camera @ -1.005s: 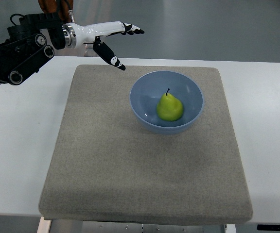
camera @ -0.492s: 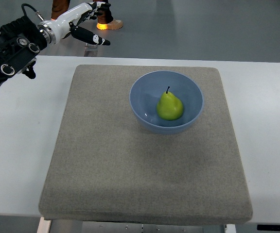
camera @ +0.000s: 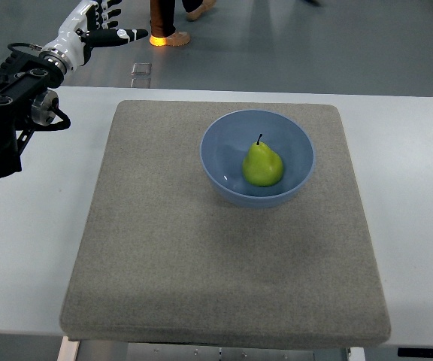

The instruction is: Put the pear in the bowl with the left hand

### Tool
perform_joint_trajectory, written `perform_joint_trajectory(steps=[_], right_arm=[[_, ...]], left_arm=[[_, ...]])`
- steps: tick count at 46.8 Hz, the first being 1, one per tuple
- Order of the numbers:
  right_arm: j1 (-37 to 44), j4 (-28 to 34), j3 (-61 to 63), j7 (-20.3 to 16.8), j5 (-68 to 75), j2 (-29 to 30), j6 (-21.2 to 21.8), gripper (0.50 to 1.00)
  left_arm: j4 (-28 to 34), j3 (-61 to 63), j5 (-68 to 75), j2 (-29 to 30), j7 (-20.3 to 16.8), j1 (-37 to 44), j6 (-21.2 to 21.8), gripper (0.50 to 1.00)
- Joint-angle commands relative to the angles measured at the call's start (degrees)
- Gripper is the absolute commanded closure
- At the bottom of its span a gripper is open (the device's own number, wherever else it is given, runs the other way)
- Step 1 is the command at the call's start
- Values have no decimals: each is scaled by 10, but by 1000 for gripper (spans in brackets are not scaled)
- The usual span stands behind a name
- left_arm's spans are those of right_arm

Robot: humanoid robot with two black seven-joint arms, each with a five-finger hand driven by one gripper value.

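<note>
A green pear (camera: 263, 166) with a dark stem lies inside the light blue bowl (camera: 220, 143), which stands on the grey mat (camera: 201, 248) right of its middle. My left hand (camera: 100, 22), white with black fingertips, is raised at the top left beyond the table's far edge, well away from the bowl. Its fingers are spread and hold nothing. The black left arm (camera: 13, 105) comes in from the left edge. No right arm shows.
The mat lies on a white table (camera: 419, 195). Beyond the far edge is grey floor, where a person's feet (camera: 168, 36) stand near my left hand.
My left hand has pulled back up and to the left, from beside the mat's far corner to beyond the table edge. The pear and bowl have not moved.
</note>
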Motion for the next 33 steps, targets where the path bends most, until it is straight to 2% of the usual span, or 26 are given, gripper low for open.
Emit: perform_joint_trajectory(steps=[1,8,18,26,33], right_arm=[[0,0,0,0,0,0,0,574],[0,0,0,0,0,0,0,574],[0,0,0,0,0,0,0,574],[0,0,0,0,0,0,0,574],[0,0,0,0,0,0,0,574]], left_arm=[[4,-2,-37,-9,1,9,2,536],[7,-4,-105,-20,3,11,3,538],[17,-4,-169,-37,55,15,4,540],[17,-7,-198,-40,60,17,18,540],[18,-27,-298,-40,59,25,-15,538]])
